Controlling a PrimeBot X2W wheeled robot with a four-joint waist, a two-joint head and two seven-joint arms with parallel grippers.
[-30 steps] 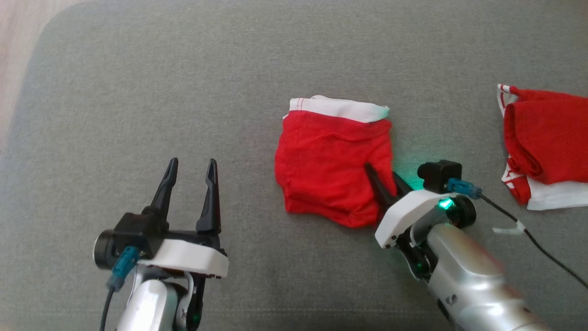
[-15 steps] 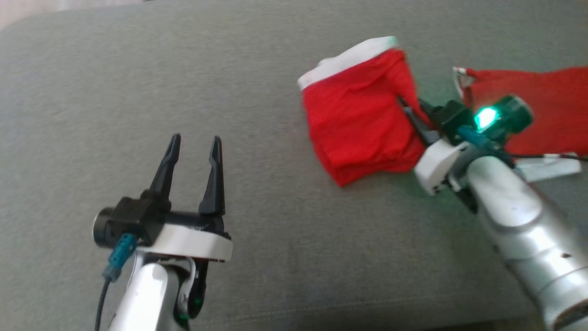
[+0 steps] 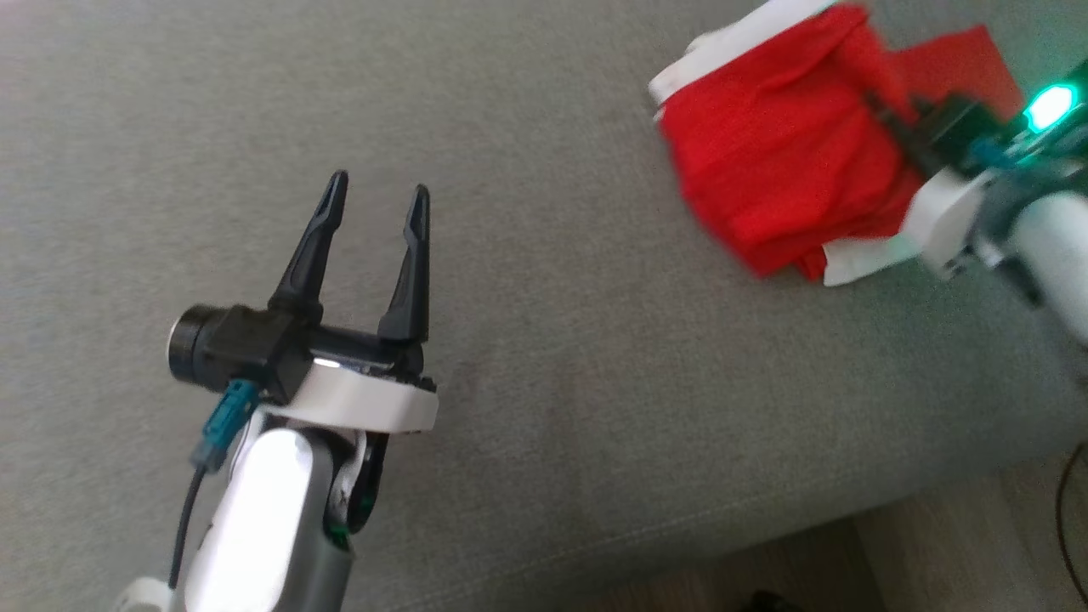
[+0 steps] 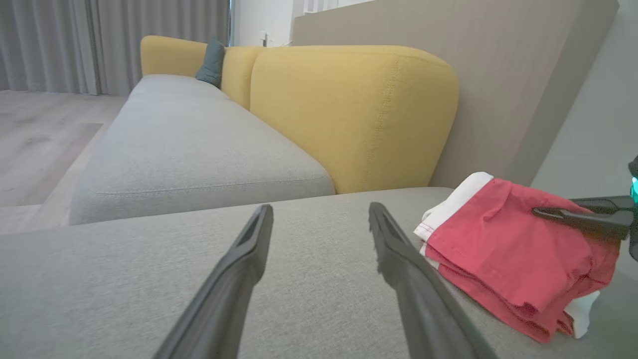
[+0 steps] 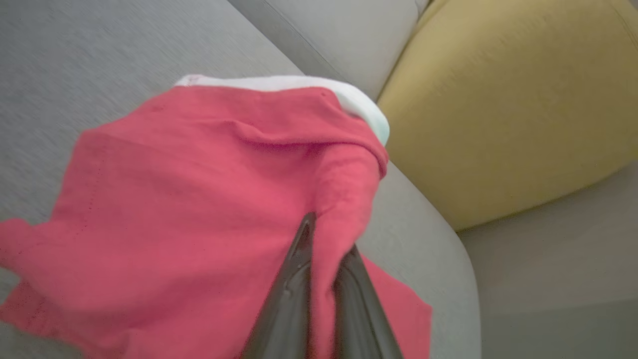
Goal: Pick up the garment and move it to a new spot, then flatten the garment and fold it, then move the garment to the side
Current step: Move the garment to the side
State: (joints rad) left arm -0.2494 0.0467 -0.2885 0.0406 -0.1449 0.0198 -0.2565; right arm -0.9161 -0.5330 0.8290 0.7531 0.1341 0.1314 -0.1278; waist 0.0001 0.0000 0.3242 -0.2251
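Note:
The garment (image 3: pixel 765 170) is a folded red piece with a white waistband, lying at the upper right of the grey cushion (image 3: pixel 552 382). My right gripper (image 3: pixel 880 106) is shut on its right edge, and a fold of red cloth is pinched between the fingers (image 5: pixel 326 239). The cloth (image 5: pixel 199 199) bunches up toward that grip. My left gripper (image 3: pixel 378 191) hovers open over bare cushion at the lower left, well apart from the garment. In the left wrist view the garment (image 4: pixel 498 249) lies to the right of my open left gripper (image 4: pixel 320 207), with the right gripper (image 4: pixel 541 213) on it.
A second red cloth (image 3: pixel 960 59) with a white edge (image 3: pixel 858 255) lies right behind and under the held garment. The cushion's front edge runs along the lower right, with wooden floor (image 3: pixel 977 544) below. A yellow backrest (image 4: pixel 349 109) rises behind the cushion.
My right gripper has closed on the garment's right edge and pulled it rightward, up against the second red cloth. The head camera has swung right. The left arm has moved too, at about the same height.

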